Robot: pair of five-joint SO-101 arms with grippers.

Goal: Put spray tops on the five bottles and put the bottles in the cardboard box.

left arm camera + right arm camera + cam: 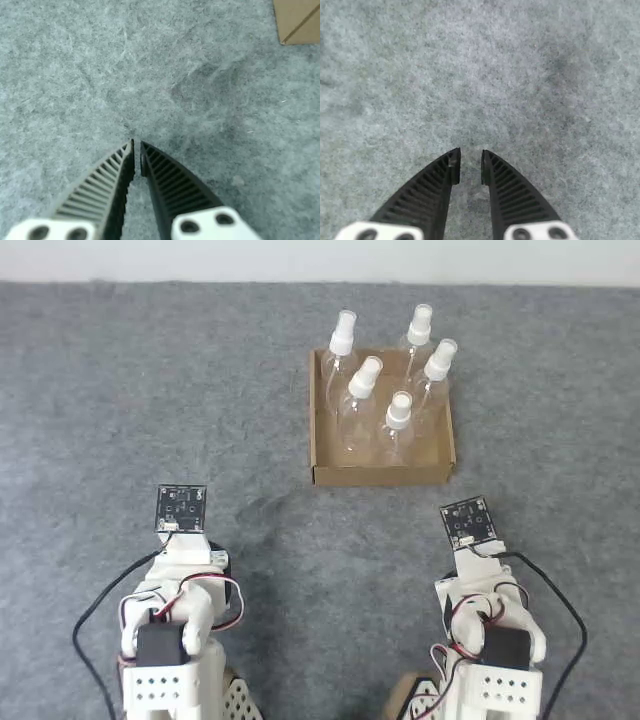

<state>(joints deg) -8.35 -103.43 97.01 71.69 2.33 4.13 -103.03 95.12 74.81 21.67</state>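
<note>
Box (380, 476): cardboard, upper middle of the high view, just right of centre.
Bottles (357, 425): five clear ones, upright and crowded together inside the box.
Left gripper (137, 145): over bare carpet, tips pressed almost together, holding nothing.
Right gripper (470, 152): over bare carpet, tips a narrow gap apart, empty.
Spray tops (366, 376): white, one on each bottle.
Risk: the job looks finished; any further reach into the box could topple the packed bottles, and a loosely seated top could work off.

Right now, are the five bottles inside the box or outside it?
Inside. All five bottles stand upright within the walls of the cardboard box, each with a white spray top on.
</note>
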